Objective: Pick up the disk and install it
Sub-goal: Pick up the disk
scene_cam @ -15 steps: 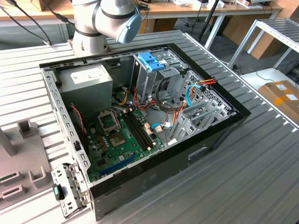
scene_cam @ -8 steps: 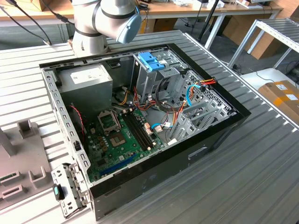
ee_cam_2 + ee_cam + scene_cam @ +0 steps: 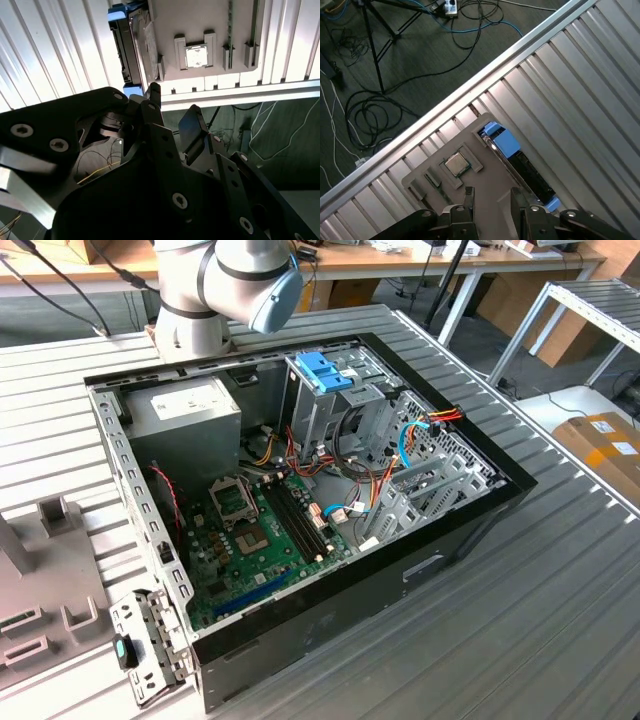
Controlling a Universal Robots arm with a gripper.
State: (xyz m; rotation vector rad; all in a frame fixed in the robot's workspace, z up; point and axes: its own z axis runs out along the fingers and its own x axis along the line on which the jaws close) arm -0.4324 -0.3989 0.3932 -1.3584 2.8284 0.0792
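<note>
Ribbed aluminium tabletop (image 3: 580, 75). Silver-grey hard disk (image 3: 519, 161) with blue plastic bracket stands on edge against grey plastic fixture tray (image 3: 490, 172), unlifted. Black two-finger gripper (image 3: 492, 202) hovers over tray, fingers spread, empty. Pick-up and installation both outstanding.

Bare ribbed table (image 3: 580, 85) beside the disk (image 3: 527, 167), grey tray (image 3: 472, 142) tight against its other side
</note>
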